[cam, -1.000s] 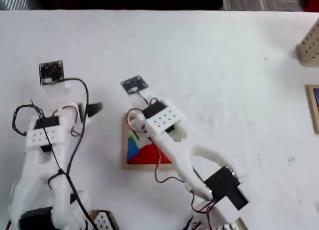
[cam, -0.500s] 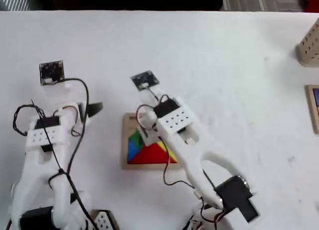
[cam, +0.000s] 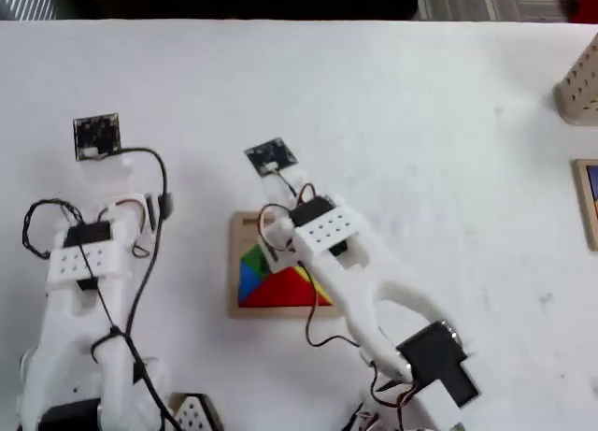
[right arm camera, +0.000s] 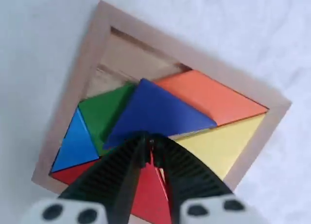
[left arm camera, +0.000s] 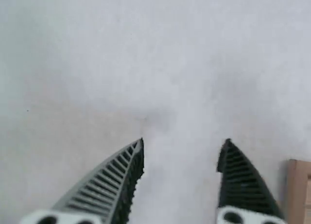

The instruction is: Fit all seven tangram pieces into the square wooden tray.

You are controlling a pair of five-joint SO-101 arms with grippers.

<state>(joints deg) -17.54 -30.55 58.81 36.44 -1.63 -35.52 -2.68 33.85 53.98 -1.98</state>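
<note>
The square wooden tray [cam: 234, 263] lies near the middle of the table [cam: 420, 104]. Above it, the right tool [right arm camera: 151, 145] is closed on nothing, its tips at the dark blue triangle [right arm camera: 155, 112]. Bare wood shows along the tray's 12 o'clock side. At the tray's 9 o'clock, the left tool [left arm camera: 183, 146] hangs open over the table.

Tray [right arm camera: 86, 54] pale wood; pieces [right arm camera: 158, 112] dark blue, orange, yellow, green, light blue, red.
</note>
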